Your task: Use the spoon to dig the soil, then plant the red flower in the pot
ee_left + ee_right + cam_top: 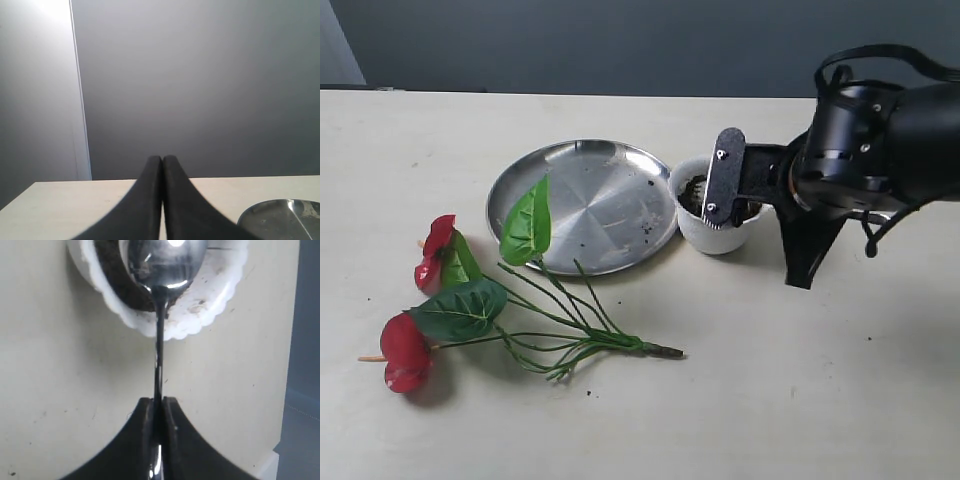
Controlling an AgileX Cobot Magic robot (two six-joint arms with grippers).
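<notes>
Black right gripper (157, 407) pinches the small shiny silver spoon (160, 300) by its thin handle, bowl over the pot.

We see the spoon's long axis running straight out from the pinched gripper, its oval bowl hanging at the mouth of the small white scalloped pot (210, 315), above the dark crumbly soil (112, 275) inside; whether it touches the soil we cannot tell. We judge the digging in hand, and the right arm plainly the nearer one. Beside the pot lies the wide round steel plate (582, 204), and well apart, nearer the left side, the red flower (480, 305) lies flat on the pale tabletop (800, 380), stems pointing toward the pot. Our left gripper (162, 165) hangs clear, pressed together and holding nothing, before a grey wall.
</notes>
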